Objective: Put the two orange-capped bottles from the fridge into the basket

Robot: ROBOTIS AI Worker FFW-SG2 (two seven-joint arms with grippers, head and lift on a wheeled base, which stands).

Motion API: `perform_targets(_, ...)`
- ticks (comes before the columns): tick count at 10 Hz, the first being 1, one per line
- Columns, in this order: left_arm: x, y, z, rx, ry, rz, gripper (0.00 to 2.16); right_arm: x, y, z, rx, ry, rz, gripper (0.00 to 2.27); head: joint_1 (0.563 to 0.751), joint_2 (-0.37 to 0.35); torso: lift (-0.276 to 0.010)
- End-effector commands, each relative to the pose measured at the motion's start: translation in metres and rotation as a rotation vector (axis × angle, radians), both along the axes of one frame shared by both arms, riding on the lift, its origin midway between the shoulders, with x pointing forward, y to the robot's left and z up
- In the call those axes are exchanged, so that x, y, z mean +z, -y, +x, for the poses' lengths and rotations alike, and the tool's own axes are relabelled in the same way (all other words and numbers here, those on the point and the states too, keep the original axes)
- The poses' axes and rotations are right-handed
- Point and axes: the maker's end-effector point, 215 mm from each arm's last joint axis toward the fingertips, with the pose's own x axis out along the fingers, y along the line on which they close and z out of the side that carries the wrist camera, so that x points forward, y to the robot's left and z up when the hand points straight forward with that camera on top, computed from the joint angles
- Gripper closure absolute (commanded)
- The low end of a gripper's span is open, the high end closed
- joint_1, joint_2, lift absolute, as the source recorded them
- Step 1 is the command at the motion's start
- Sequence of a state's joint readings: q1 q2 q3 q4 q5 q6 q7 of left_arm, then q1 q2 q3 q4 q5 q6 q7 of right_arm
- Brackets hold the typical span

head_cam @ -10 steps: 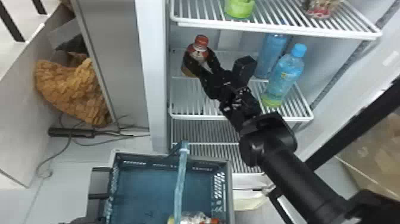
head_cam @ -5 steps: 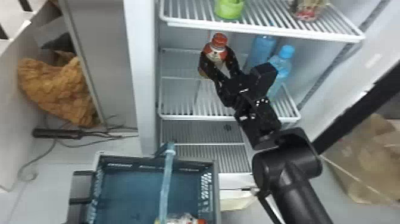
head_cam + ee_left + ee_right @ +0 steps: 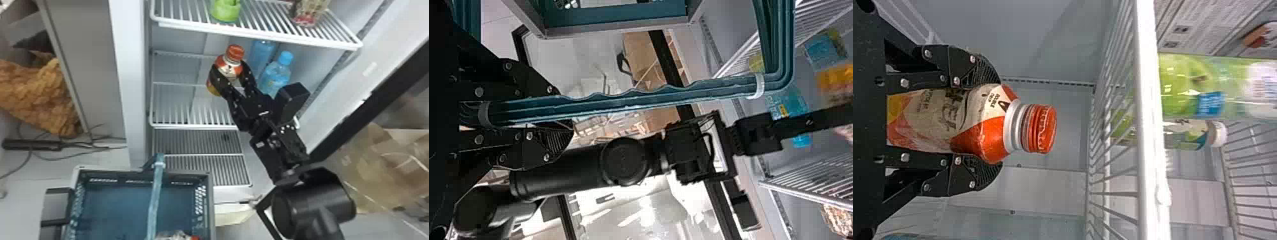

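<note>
An orange-capped bottle is inside the fridge, in the bay below the upper shelf. It sits between the two fingers of the right gripper, which pinch its body from opposite sides, below the neck. In the right wrist view, the cap juts past the fingertips. The bottle's cap points upward and its long axis is near upright, slanting a little toward the right in the head view. Whether its base touches anything cannot be told.

Farther right inside the fridge stand two blue bottles. On the upper shelf are a green container and, to its right, a patterned pack with a red base. White wire racks lie lower in the fridge.

In front of the fridge is a teal basket with a lighter handle; a clear item with an orange-red end lies in it, partly cut off. In the left wrist view, the left gripper has its fingers pressed around the handle.

Left of the fridge, an orange-brown crumpled cloth lies above a black power strip and loose cables on the pale floor.
</note>
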State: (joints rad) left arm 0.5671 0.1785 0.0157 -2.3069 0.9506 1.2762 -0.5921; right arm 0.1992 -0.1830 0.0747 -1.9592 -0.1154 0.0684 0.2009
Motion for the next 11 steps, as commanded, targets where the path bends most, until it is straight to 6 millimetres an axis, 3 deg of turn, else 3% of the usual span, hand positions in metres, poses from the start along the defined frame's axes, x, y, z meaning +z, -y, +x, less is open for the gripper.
perform_targets(1, 0.000, -0.001, 0.000, 0.003, -0.002, 0.000, 1.20, 0.009, 0.001, -0.026, 0.009, -0.020, 0.022, 0.87, 0.695, -0.282, -0.235)
perform_targets(5, 0.000, -0.002, 0.000, 0.006, -0.004, 0.000, 1.20, 0.019, -0.011, -0.091, 0.073, -0.105, 0.058, 0.87, 0.695, -0.302, -0.235)
perform_targets(7, -0.001, -0.003, 0.000, 0.011, -0.006, 0.001, 1.20, 0.025, -0.004, -0.120, 0.072, -0.155, 0.056, 0.87, 0.695, -0.309, -0.235)
perform_targets(11, -0.003, -0.006, -0.002, 0.016, -0.011, 0.007, 1.20, 0.011, -0.008, -0.173, 0.144, -0.347, 0.006, 0.88, 0.695, -0.345, -0.235)
